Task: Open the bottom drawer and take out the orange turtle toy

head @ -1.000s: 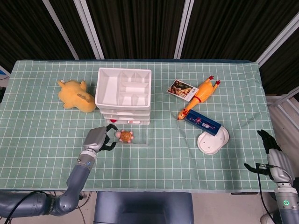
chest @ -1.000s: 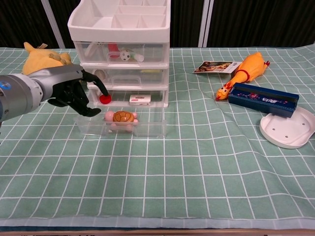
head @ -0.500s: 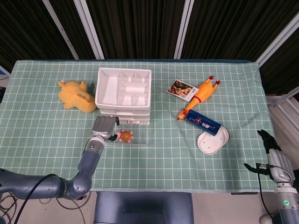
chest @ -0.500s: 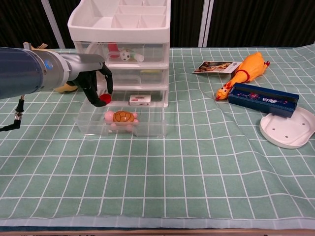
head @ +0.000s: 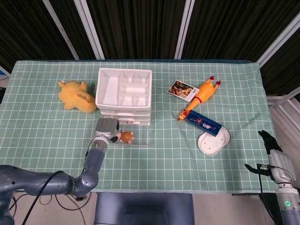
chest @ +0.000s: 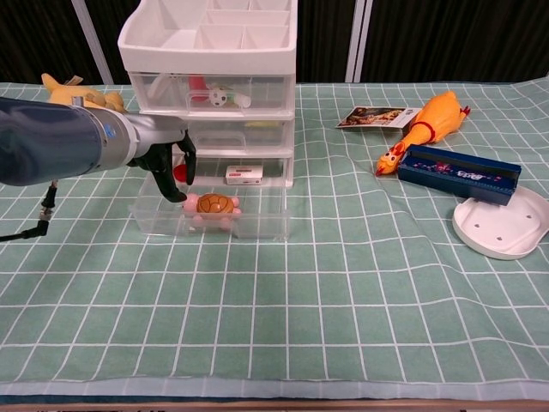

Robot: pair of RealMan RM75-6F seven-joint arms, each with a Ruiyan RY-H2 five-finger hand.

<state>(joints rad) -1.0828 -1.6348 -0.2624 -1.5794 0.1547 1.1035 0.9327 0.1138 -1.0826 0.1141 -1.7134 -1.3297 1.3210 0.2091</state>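
- The bottom drawer (chest: 249, 221) is pulled out of the drawer unit (chest: 214, 94) onto the bench (chest: 343, 292).
- The orange turtle toy (chest: 211, 208) lies inside it.
- The left robot hand (chest: 168, 163), fingers pointing down and apart, hangs just left of the turtle, holding nothing.
- The right robot hand (head: 272, 149) rests spread at the far right.

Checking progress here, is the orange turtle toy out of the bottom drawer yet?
No, the orange turtle toy lies inside the pulled-out bottom drawer, left hand beside it.
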